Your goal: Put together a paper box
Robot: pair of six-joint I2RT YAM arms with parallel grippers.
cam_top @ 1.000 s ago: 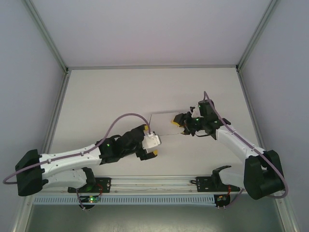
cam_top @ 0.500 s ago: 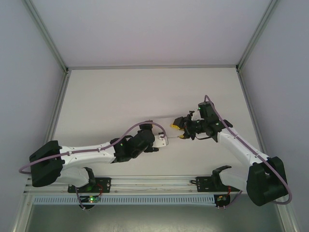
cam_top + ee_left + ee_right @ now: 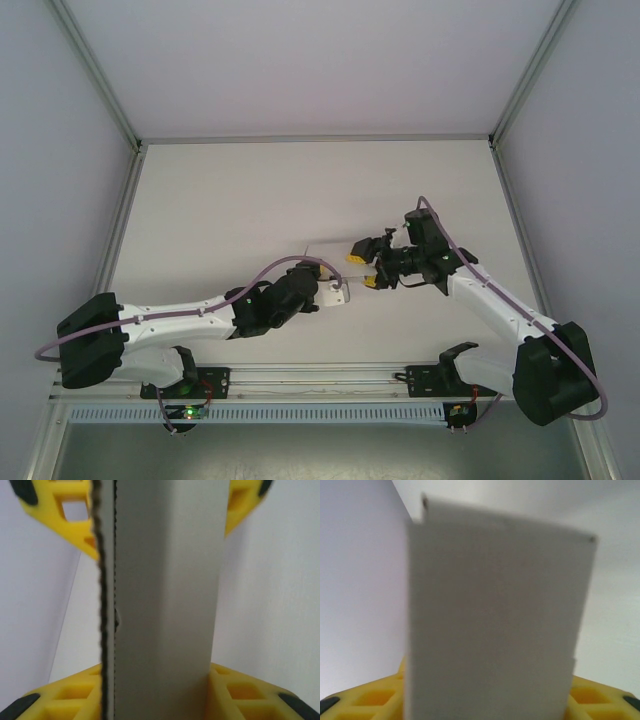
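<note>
1. Left gripper [image 3: 160, 601]: the yellow fingers [image 3: 75, 685] sit above and below the paper box [image 3: 165, 630], which spans the moderate gap between them. Whether the pads actually press the card cannot be told.
2. Right gripper [image 3: 363, 270]: the fingertips [image 3: 355, 257] stand apart. In the right wrist view a blurred card panel rises from the lower finger. Whether they grip it cannot be told.
3. The box lies between the two grippers, over the table's [image 3: 220, 200] middle, towards the near side.
4. Step in hand, as judged: shaping the partly folded box between both arms. The next move calls for one firm hold while the other finger presses a flap along its crease, gently, since thin card buckles.
5. Edges: a serrated cut edge [image 3: 103, 580] faces the left wrist camera. There is open table to the rear and sides, while the base rail [image 3: 320, 375] lies close behind the arms.
</note>
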